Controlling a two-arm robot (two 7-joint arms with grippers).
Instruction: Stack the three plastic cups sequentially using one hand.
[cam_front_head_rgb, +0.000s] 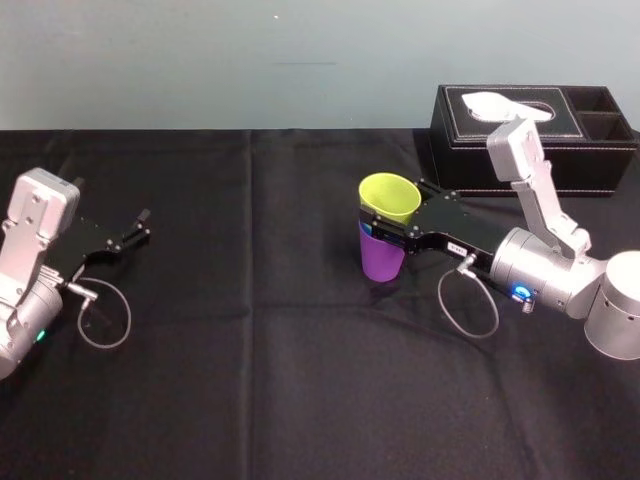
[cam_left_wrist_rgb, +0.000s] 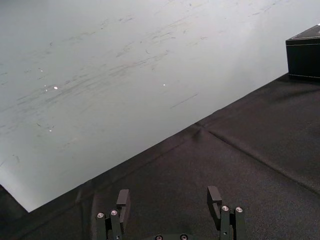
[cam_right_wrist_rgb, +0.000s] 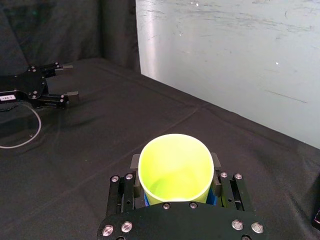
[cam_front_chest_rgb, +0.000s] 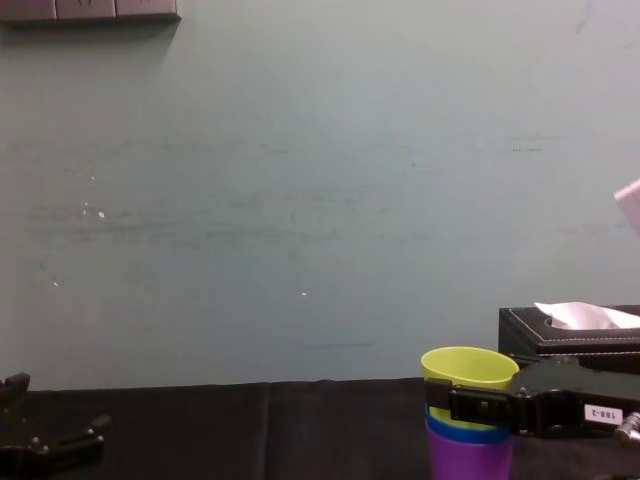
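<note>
The three plastic cups stand nested at the table's middle right. The yellow-green cup (cam_front_head_rgb: 390, 195) (cam_front_chest_rgb: 470, 370) sits on top, tilted a little. A thin band of the blue cup (cam_front_head_rgb: 366, 229) (cam_front_chest_rgb: 468, 433) shows under it, and the purple cup (cam_front_head_rgb: 382, 258) (cam_front_chest_rgb: 470, 458) rests on the cloth at the bottom. My right gripper (cam_front_head_rgb: 392, 228) (cam_right_wrist_rgb: 175, 162) reaches in from the right and is shut on the yellow-green cup (cam_right_wrist_rgb: 175, 165), one finger on each side just above the blue rim. My left gripper (cam_front_head_rgb: 140, 225) (cam_left_wrist_rgb: 170, 197) rests open and empty at the far left.
A black tissue box (cam_front_head_rgb: 535, 135) (cam_front_chest_rgb: 570, 335) with a white tissue stands at the back right, behind my right arm. The black tablecloth (cam_front_head_rgb: 250, 350) runs back to a pale wall. Cable loops hang from both wrists.
</note>
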